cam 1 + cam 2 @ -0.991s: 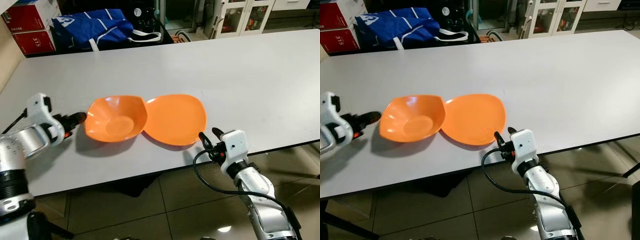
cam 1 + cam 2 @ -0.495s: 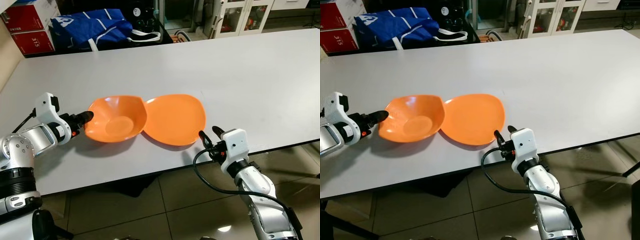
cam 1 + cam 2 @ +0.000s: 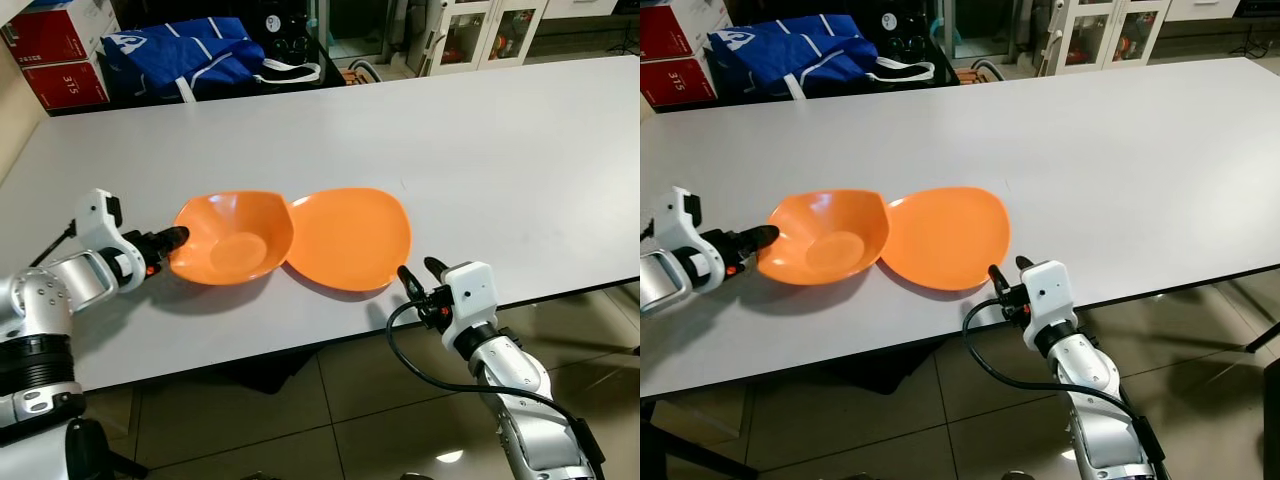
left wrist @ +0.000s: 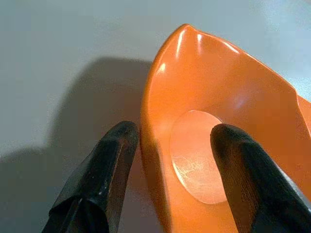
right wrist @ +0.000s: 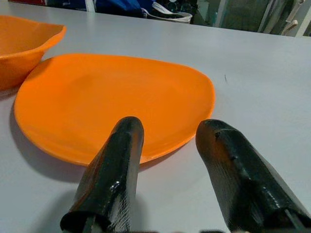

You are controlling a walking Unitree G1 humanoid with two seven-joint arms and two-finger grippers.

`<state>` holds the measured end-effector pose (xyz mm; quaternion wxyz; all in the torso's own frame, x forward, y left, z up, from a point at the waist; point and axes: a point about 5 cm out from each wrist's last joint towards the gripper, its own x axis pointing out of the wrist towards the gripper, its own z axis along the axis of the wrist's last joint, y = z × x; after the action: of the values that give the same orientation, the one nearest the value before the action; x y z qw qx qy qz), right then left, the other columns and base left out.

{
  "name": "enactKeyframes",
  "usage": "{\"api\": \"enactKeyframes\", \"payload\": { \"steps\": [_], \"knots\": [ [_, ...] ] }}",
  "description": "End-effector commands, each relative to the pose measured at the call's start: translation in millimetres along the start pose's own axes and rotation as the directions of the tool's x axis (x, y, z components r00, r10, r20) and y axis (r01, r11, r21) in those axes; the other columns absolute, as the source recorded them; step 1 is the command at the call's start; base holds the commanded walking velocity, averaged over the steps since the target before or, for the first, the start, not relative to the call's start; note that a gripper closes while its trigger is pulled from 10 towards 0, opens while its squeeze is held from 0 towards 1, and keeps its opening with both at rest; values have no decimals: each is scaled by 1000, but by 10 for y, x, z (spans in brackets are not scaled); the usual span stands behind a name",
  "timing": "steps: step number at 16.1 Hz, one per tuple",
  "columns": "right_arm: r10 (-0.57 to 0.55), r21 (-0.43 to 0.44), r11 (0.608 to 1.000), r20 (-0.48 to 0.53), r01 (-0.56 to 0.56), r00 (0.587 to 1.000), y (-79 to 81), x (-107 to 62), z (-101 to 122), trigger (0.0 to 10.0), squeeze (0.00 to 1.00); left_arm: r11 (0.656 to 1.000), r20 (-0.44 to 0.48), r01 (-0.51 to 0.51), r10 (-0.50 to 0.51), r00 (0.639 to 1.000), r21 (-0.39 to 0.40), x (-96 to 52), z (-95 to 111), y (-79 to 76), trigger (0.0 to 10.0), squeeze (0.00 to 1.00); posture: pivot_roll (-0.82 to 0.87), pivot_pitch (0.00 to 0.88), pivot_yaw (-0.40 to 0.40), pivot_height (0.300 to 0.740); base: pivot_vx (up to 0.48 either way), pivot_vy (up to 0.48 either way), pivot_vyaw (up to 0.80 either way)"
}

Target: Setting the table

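Orange stands out on the white table: a bowl and a plate lie side by side near the front edge, the bowl's rim overlapping the plate's. A second ago the left gripper hung just short of the bowl; now its tips reach the bowl's outer rim. The right gripper has hardly moved, sitting at the table edge near the plate.

From the left wrist, the spread fingers straddle the bowl's wall, one inside, one outside.

From the right wrist, the fingers stand apart, empty, facing the plate's rim.
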<state>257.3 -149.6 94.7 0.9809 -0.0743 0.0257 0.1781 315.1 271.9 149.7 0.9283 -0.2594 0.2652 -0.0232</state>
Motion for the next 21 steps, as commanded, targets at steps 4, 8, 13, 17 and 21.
{"api": "enactKeyframes", "payload": {
  "steps": [4,8,13,17,21],
  "knots": [
    [-1,-3,1000,7,1,1000,-14,-4,38,10000,0,1000,-6,9,-9,1000,20,65,11,-60,10000,0,-211,36,74,740,0,0,0],
    [-3,-1,1000,2,3,1000,-14,-10,34,10000,0,999,-36,-13,14,999,31,103,-56,-47,10000,0,-213,38,74,740,0,0,0],
    [-3,-1,1000,0,3,1000,-10,-12,34,10000,0,998,-48,-18,22,999,67,138,-93,-63,0,0,-215,42,75,740,0,0,0],
    [-3,-2,1000,-3,3,1000,-5,-23,28,10000,0,997,-35,-18,21,999,72,149,-72,-73,0,0,-216,46,77,740,0,0,0],
    [0,-3,1000,-7,0,1000,3,-33,23,10000,0,993,-4,-5,5,1000,120,132,-6,-104,2353,0,-218,49,79,740,0,0,0]
  ]
}}
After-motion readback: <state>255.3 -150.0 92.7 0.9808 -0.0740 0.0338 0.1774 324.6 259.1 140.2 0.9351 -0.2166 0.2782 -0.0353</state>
